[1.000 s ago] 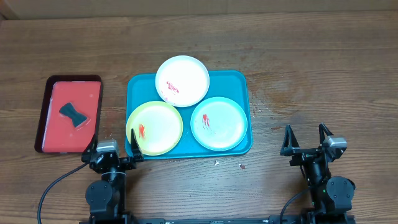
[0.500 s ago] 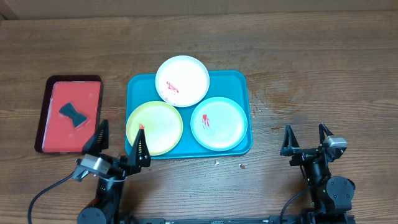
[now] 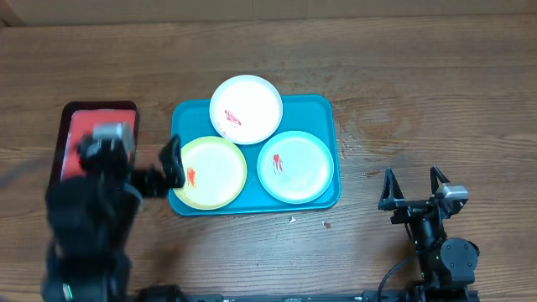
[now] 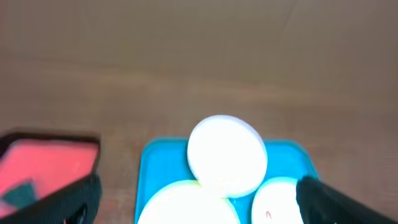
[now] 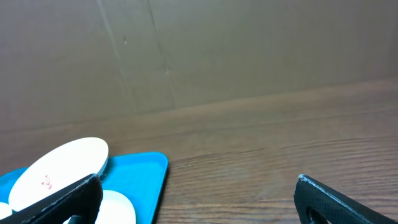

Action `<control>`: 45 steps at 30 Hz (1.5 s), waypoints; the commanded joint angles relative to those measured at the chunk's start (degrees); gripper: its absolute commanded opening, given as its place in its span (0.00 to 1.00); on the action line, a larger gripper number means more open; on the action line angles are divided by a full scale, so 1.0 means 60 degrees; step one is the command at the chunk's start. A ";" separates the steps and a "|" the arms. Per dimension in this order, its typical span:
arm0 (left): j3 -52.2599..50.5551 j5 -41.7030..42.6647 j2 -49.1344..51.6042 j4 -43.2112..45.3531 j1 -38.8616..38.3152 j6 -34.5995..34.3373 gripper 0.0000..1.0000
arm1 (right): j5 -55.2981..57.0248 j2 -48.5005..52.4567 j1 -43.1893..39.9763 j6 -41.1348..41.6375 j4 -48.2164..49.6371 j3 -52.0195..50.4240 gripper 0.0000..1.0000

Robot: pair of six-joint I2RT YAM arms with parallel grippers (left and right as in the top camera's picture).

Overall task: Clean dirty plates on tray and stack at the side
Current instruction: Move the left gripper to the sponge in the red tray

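Observation:
Three plates lie on the teal-blue tray (image 3: 320,110): a white plate (image 3: 246,109) at the back, a yellow-green plate (image 3: 211,172) at front left, and a light teal plate (image 3: 295,166) at front right. Each has red smears. My left gripper (image 3: 134,166) is open and empty, raised and blurred, left of the tray with one finger by the yellow-green plate's left rim. In the left wrist view (image 4: 199,208) it looks over the white plate (image 4: 227,155) and the tray (image 4: 160,163). My right gripper (image 3: 414,189) is open and empty, raised, right of the tray.
A smaller red tray (image 3: 101,110) with a dark rim lies left of the teal-blue tray, mostly hidden under my left arm. In the left wrist view it (image 4: 46,163) holds a dark object (image 4: 18,194). Small crumbs (image 3: 325,224) lie near the table's front.
My left arm has risen from the front edge and swung back and to the left, over the red tray. The right arm and the plates have not moved.

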 commanded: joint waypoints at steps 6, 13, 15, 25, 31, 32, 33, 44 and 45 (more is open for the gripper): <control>0.4182 -0.2339 0.4765 -0.2965 0.0492 -0.1293 1.00 | -0.0044 -0.0076 0.0062 -0.0033 0.0073 -0.0098 1.00; 0.6626 -0.2809 0.7923 -0.4346 0.1727 -0.1683 1.00 | -0.0044 -0.0076 0.0062 -0.0033 0.0073 -0.0098 1.00; 0.6615 -0.3384 0.8502 -0.4346 0.1956 -0.1679 1.00 | -0.0044 -0.0076 0.0062 -0.0033 0.0073 -0.0095 1.00; 0.6615 -0.3330 1.1103 -0.3038 0.3676 -0.3082 1.00 | -0.0047 -0.0076 0.0062 -0.0033 0.0073 -0.0095 1.00; 0.6615 -0.2663 1.2451 -0.2743 0.4164 -0.3002 1.00 | -0.0044 -0.0076 0.0062 -0.0033 0.0073 -0.0095 1.00; 0.6615 -0.2350 1.2684 -0.2754 0.4160 -0.2860 1.00 | -0.0044 -0.0076 0.0062 -0.0033 0.0073 -0.0098 1.00; 0.6615 -0.2051 1.2888 -0.2750 0.4160 -0.2754 1.00 | -0.0044 -0.0076 0.0062 -0.0033 0.0073 -0.0095 1.00; 0.6615 -0.1322 1.4320 -0.2619 0.4167 -0.2419 0.90 | -0.0044 -0.0076 0.0062 -0.0033 0.0073 -0.0098 1.00; 0.6615 -0.1432 1.4342 -0.2619 0.4164 -0.2419 0.85 | -0.0044 -0.0076 0.0062 -0.0033 0.0073 -0.0095 1.00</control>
